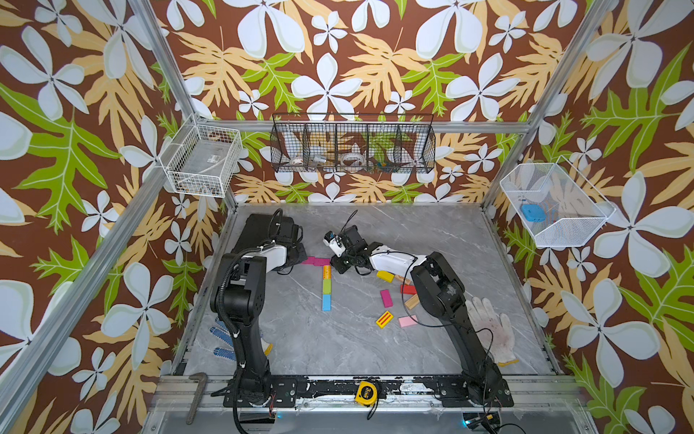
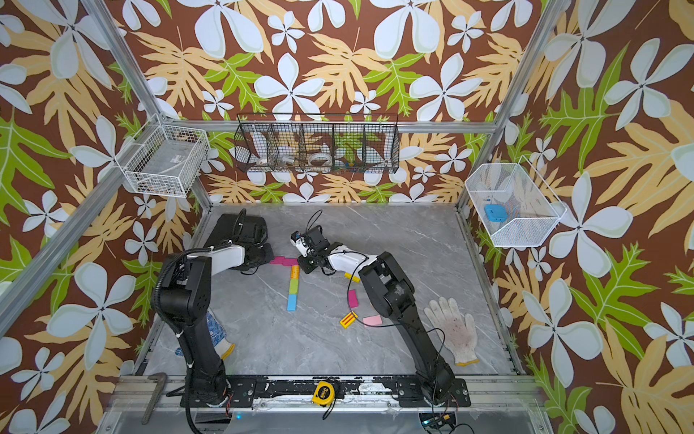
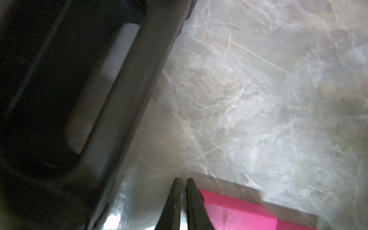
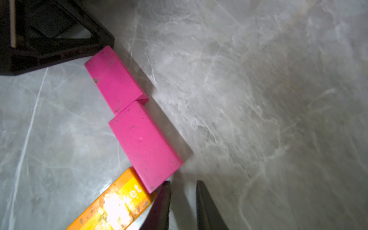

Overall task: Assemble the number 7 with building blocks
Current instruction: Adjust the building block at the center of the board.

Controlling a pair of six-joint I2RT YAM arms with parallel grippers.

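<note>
Two magenta building blocks [image 1: 315, 260] [image 4: 127, 111] lie end to end as a crossbar. An orange-yellow block [image 1: 327, 271] [image 4: 117, 201], a green block [image 1: 326, 287] and a blue block [image 1: 326, 303] run in a column toward the front from its right end; both top views show this. My left gripper [image 1: 300, 259] [image 3: 182, 180] is shut and empty at the crossbar's left end, beside a magenta block [image 3: 239, 215]. My right gripper [image 1: 334, 263] [image 4: 183, 183] stands narrowly open over bare table at the right end, with one finger [image 4: 164, 197] against the magenta corner.
Loose blocks lie right of the column: yellow [image 1: 385, 276], red [image 1: 408, 289], magenta [image 1: 386, 298], wood [image 1: 411, 301], striped yellow [image 1: 384, 319], pink [image 1: 408, 321]. A black case [image 1: 263, 225] sits back left, a white glove [image 1: 488, 330] front right, a tape measure [image 1: 366, 392] on the front rail.
</note>
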